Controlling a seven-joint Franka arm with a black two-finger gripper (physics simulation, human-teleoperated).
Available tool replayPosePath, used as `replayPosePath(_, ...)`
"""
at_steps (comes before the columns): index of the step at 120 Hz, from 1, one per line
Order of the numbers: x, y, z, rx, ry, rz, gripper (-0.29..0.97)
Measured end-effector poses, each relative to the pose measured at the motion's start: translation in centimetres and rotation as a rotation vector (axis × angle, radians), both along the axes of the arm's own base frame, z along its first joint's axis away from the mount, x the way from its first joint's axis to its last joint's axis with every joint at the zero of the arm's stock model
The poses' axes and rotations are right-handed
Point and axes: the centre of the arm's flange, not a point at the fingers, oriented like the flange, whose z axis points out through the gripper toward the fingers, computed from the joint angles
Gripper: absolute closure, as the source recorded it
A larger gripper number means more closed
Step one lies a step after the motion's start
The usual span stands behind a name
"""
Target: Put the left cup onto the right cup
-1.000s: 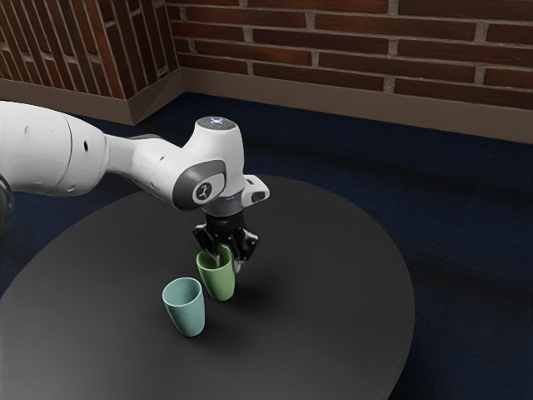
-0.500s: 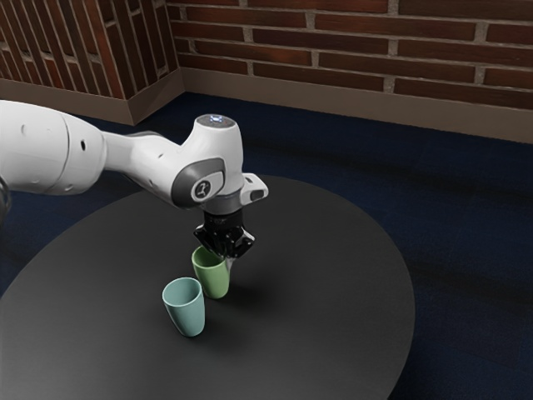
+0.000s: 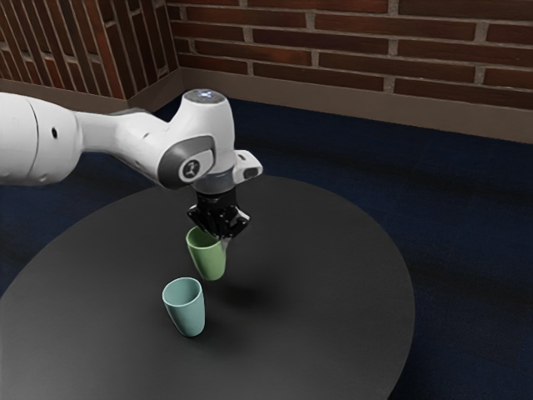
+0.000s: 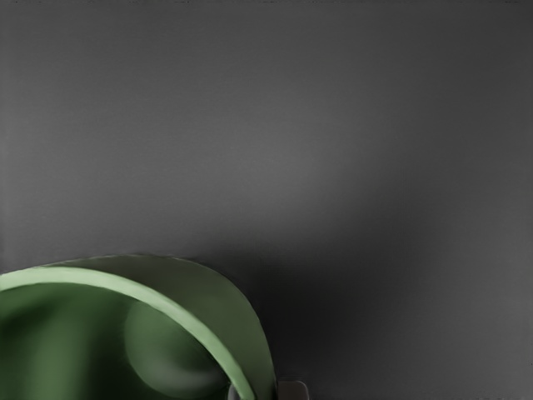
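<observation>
A green cup (image 3: 206, 255) hangs tilted above the round black table (image 3: 333, 275), clear of its surface, with its shadow below it. My black gripper (image 3: 219, 233) is shut on the rim of this green cup from above. A light teal cup (image 3: 184, 306) stands upright on the table, below and a little toward the exterior view's left of the green cup. In the wrist view the green cup (image 4: 141, 333) shows large and blurred just under my hand, its open mouth facing the camera.
The dark table stretches wide toward the exterior view's right. A dark blue floor (image 3: 466, 200) surrounds it, and brick walls (image 3: 350, 42) stand at the back.
My gripper has risen with the green cup, lifting it off the table and shifting slightly toward the exterior view's left. The teal cup has not moved.
</observation>
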Motion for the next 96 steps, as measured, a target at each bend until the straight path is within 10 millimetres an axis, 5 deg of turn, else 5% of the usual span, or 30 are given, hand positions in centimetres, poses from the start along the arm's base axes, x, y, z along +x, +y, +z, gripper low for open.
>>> replayPosePath(45,-1.6,0.3,4.0,0.008,-0.033,0.010,0.79)
replayPosePath(96,-6.2,0.5,8.2,0.020,-0.064,0.036,0.79)
